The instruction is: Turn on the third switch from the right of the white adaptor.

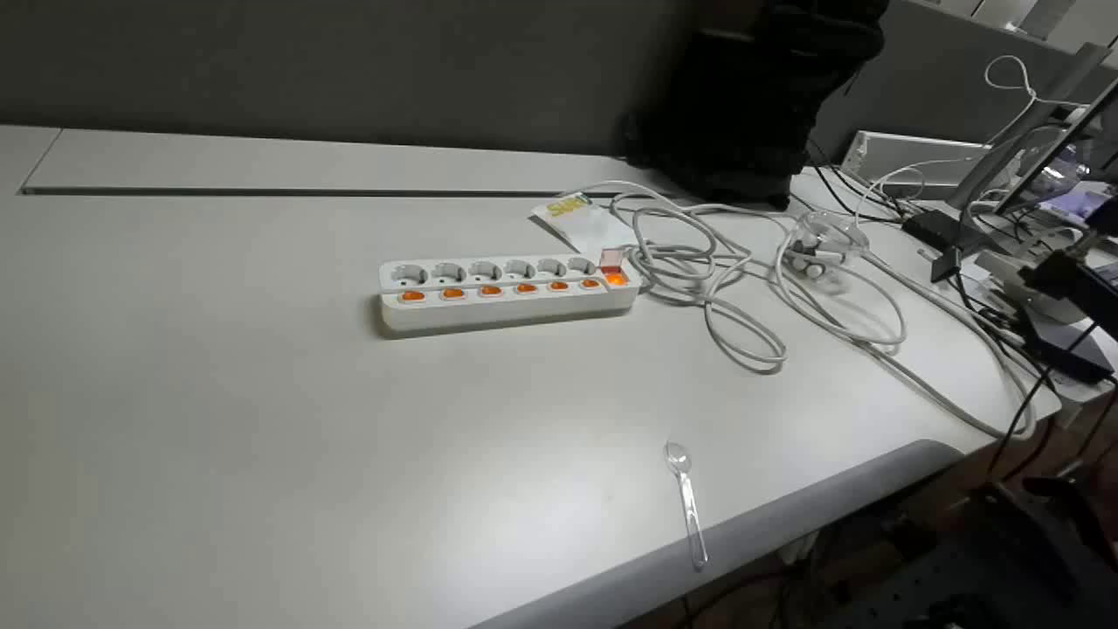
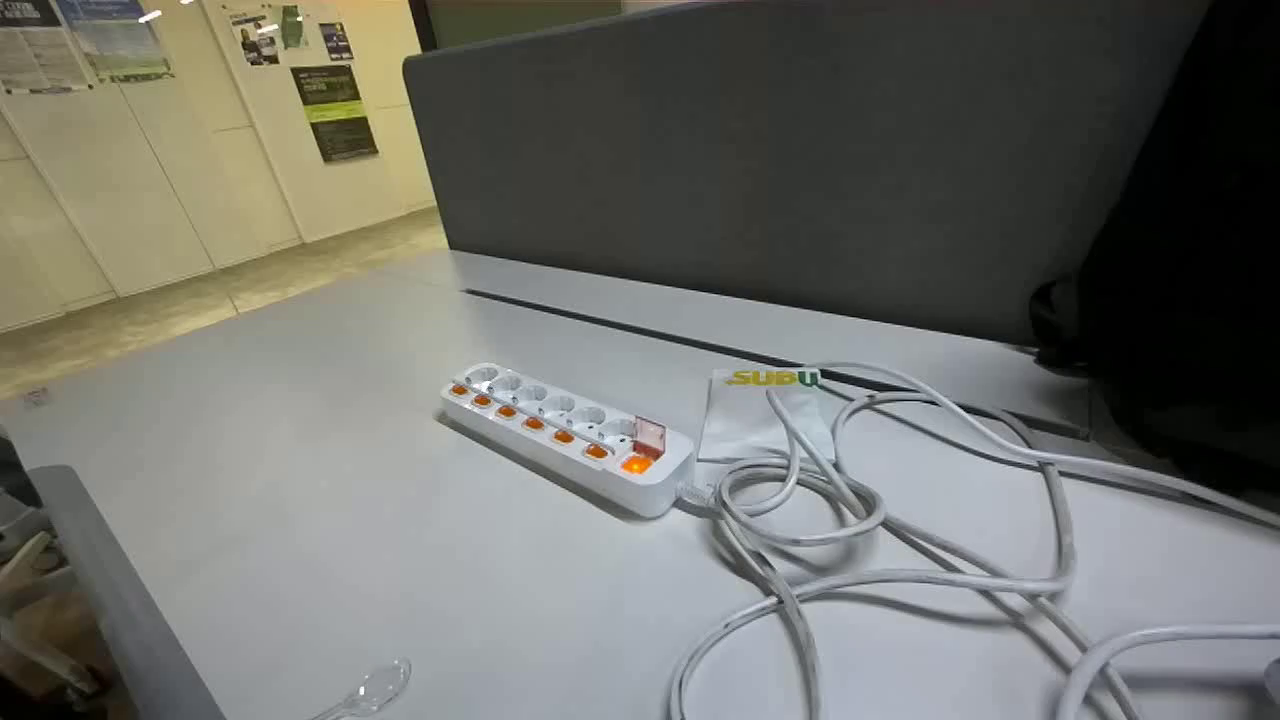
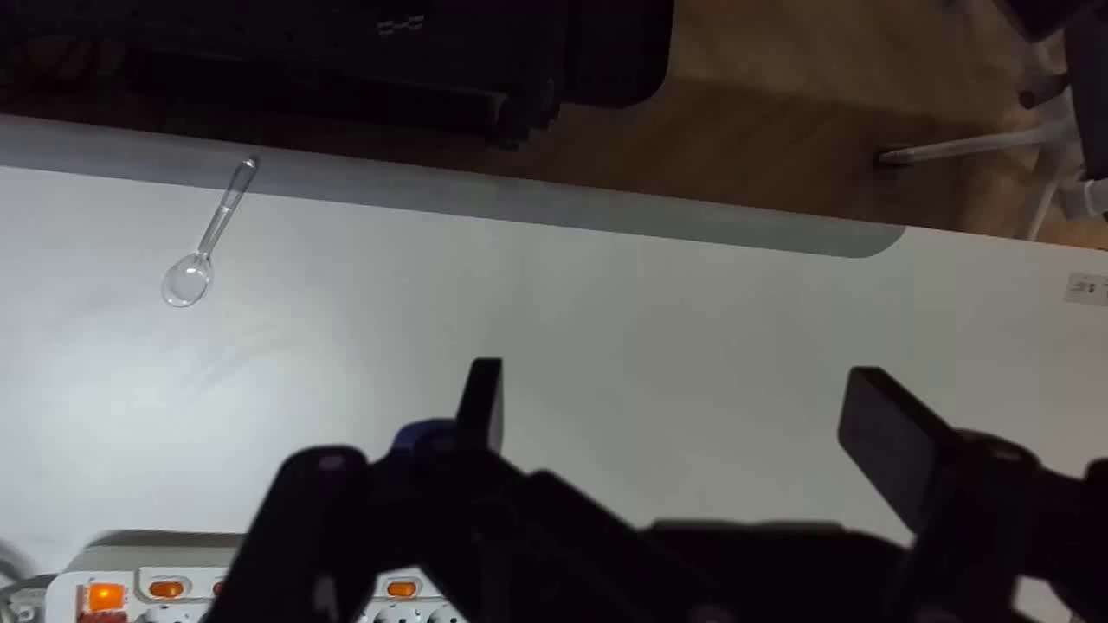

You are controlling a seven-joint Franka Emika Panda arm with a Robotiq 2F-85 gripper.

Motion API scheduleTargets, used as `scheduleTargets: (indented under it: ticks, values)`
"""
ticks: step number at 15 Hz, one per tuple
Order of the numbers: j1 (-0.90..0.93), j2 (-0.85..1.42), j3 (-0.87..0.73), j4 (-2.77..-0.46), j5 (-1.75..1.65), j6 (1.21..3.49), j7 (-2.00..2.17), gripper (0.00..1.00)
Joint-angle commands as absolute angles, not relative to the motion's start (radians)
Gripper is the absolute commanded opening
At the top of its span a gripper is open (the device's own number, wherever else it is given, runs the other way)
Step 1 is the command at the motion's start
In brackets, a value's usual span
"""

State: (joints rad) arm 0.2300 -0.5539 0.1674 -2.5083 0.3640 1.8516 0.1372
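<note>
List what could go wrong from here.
Counting the larger, glowing orange switch might throw off finding the third small orange rocker switch from the right. The black jaws, wide apart, might bump its orange neighbours. The long white plastic power strip shows no clamp, so pressing might slide it.

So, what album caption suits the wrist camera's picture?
Open claw over a pale desk, a clear spoon upper left, the white adaptor partly hidden at bottom.

Clear spoon [image 1: 689, 508] on desk [image 1: 262, 419]; black bag [image 1: 742, 105]; wall posters [image 2: 336, 113].
</note>
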Motion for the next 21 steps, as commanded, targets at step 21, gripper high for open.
scheduleTargets:
  ticks: [21]
  values:
    - [0.070,-0.445,0.178,-2.500,0.135,2.099,0.195,1.00]
